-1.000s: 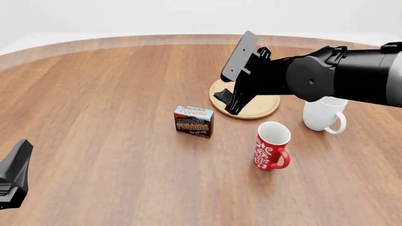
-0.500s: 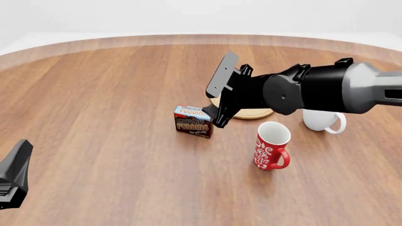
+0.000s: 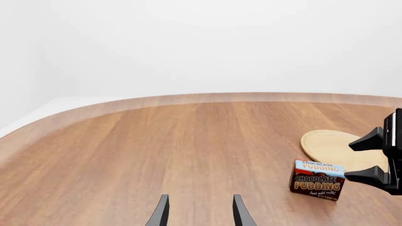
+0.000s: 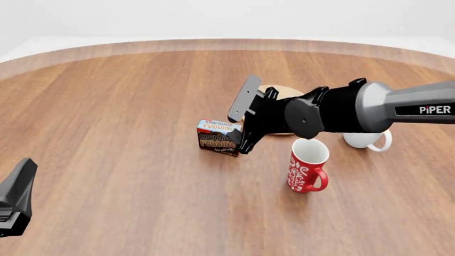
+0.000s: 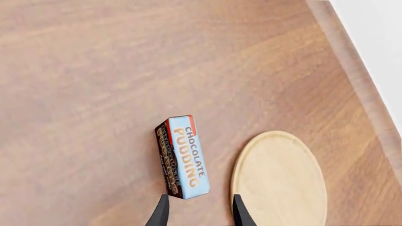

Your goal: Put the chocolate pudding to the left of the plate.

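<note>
The chocolate pudding is a small brown and red carton with a light blue top, standing on the table just left of the plate. The plate is a light-wood disc, mostly hidden behind my right arm. My right gripper is open and low at the carton's right end. In the right wrist view the carton lies just ahead of the open fingertips, with the plate beside it. My left gripper is open and empty at the near left, far from both. The left wrist view shows the carton and plate.
A red mug with white pattern stands upright in front of my right arm. A white mug stands behind it to the right, partly hidden by the arm. The round wooden table's far edge curves along the back.
My right gripper has come down and to the left, from above the plate to the carton's right end. The carton, mugs and left arm have not moved.
</note>
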